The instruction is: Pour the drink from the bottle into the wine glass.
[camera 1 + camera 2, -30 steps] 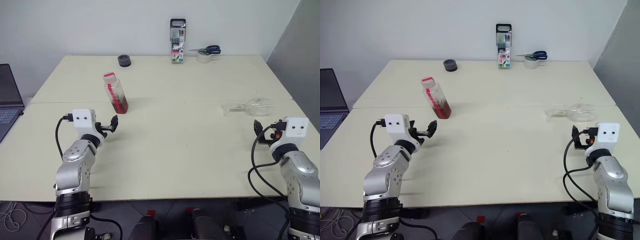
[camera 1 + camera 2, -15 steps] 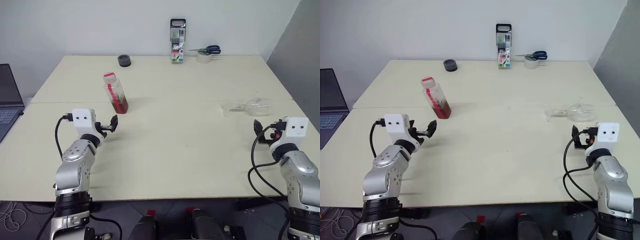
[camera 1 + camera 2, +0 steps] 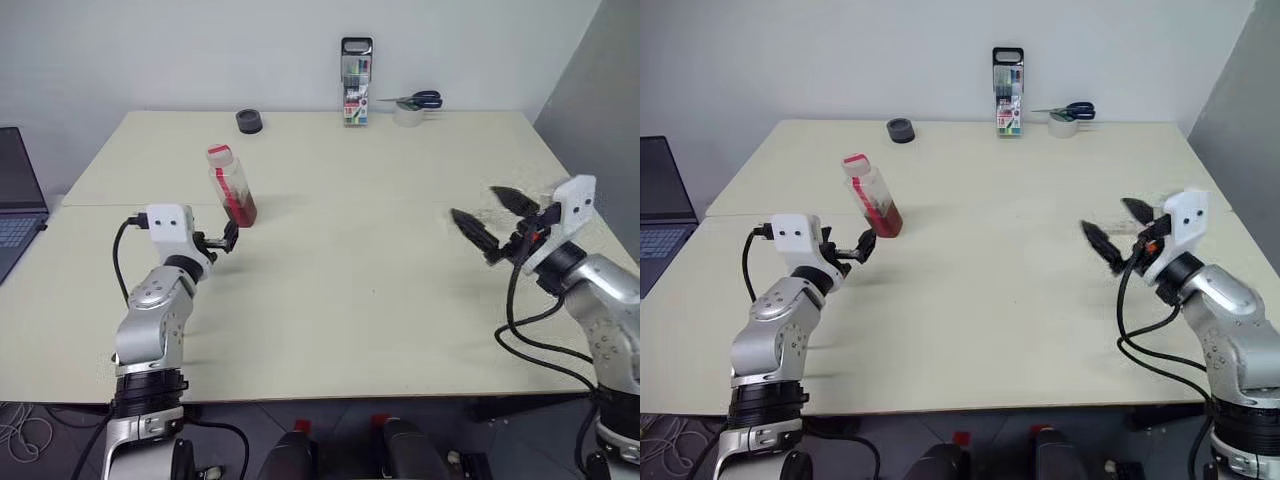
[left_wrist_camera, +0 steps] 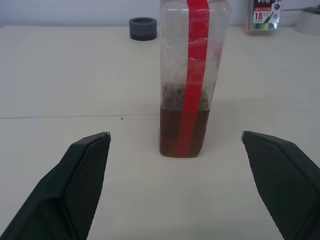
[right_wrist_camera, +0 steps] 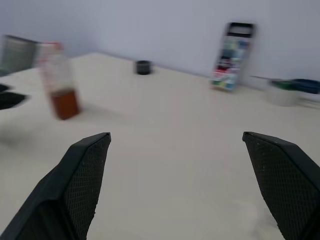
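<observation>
The bottle (image 3: pixel 230 187) stood upright on the pale surface (image 3: pixel 340 280), white cap on, a red strip running down its side. The drink (image 4: pixel 182 132), reddish-brown, filled roughly its lower third. It stood straight ahead of the left pincer (image 3: pixel 228 238), close in front of the fingertips and not touched by them. That pincer pointed level at the bottle with its two black fingers (image 4: pixel 85 175) spread wide apart, one to either side of the bottle in the left wrist view.

The right pincer (image 3: pixel 488 222) was raised above the surface on the opposite side, well apart from the bottle, pointing across toward the middle. Its fingers (image 5: pixel 80 182) were also spread wide, with nothing between them. I could not make out the wine glass clearly; the area just behind the right pincer was blurred.

Well beyond the left pincer, near the far edge of the surface, sat a small dark round thing (image 3: pixel 249 121). Farther along that edge stood a marker pack (image 3: pixel 355 81), then a roll of tape (image 3: pixel 407 115) with scissors (image 3: pixel 418 99) resting on it. A laptop (image 3: pixel 18 195) sat off the surface's edge, out past the left arm.
</observation>
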`<state>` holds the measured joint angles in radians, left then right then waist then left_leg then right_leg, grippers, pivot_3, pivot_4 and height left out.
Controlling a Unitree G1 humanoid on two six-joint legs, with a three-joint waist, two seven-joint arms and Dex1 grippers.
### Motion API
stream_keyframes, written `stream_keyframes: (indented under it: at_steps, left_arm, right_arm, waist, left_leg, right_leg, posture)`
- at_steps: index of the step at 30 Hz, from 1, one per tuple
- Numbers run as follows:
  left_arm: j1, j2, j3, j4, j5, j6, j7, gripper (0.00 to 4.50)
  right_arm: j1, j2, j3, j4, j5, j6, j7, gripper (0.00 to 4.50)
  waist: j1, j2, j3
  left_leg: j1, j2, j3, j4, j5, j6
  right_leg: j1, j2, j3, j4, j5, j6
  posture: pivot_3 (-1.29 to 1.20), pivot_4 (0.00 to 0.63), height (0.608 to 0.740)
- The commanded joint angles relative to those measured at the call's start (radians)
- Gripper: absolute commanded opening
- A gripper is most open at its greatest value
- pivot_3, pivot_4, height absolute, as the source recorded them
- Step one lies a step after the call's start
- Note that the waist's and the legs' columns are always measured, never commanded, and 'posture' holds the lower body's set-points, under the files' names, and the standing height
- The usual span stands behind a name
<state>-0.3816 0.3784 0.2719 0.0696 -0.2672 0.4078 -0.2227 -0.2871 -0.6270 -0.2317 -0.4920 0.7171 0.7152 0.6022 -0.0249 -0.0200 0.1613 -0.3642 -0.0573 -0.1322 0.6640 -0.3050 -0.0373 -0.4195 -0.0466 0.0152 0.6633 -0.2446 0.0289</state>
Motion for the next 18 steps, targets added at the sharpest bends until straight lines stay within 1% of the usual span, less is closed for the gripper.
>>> stream_keyframes:
  at_steps: [1,9,14,18]
  left_arm:
    - [-0.036,0.015,-0.002,0.004,0.011,-0.034,-0.009,4.49]
    - [-0.056,0.011,0.006,0.034,0.02,-0.061,-0.005,4.49]
    - [-0.078,0.008,0.002,0.066,0.024,-0.082,-0.005,4.49]
    - [-0.122,0.012,0.0,0.125,0.032,-0.114,-0.009,4.49]
  right_arm:
    - [-0.011,-0.03,0.0,-0.072,0.121,0.076,0.039,4.5]
    - [-0.083,-0.019,0.025,-0.095,0.158,0.101,-0.013,4.5]
    - [-0.087,-0.022,0.034,-0.097,0.151,0.094,-0.025,4.5]
    - [-0.084,-0.019,0.046,-0.084,0.126,0.074,-0.027,4.5]
  waist:
    - [0.002,0.0,0.0]
    - [0.001,0.0,0.0]
    - [0.004,0.0,0.0]
    - [0.005,0.0,0.0]
  left_leg:
    - [0.0,0.0,0.0,0.0,0.0,0.0]
    - [0.0,0.0,0.0,0.0,0.0,0.0]
    - [0.0,0.0,0.0,0.0,0.0,0.0]
    - [0.0,0.0,0.0,0.0,0.0,0.0]
  right_leg:
    - [0.0,0.0,0.0,0.0,0.0,0.0]
    - [-0.001,0.0,0.0,0.001,0.0,0.0]
    - [0.0,-0.001,0.0,0.001,0.0,0.0]
    - [0.0,-0.001,0.0,0.001,0.0,0.0]
  posture:
    - [0.0,0.15,0.74]
    - [0.0,0.15,0.74]
    - [0.0,0.15,0.74]
    - [0.0,0.15,0.74]
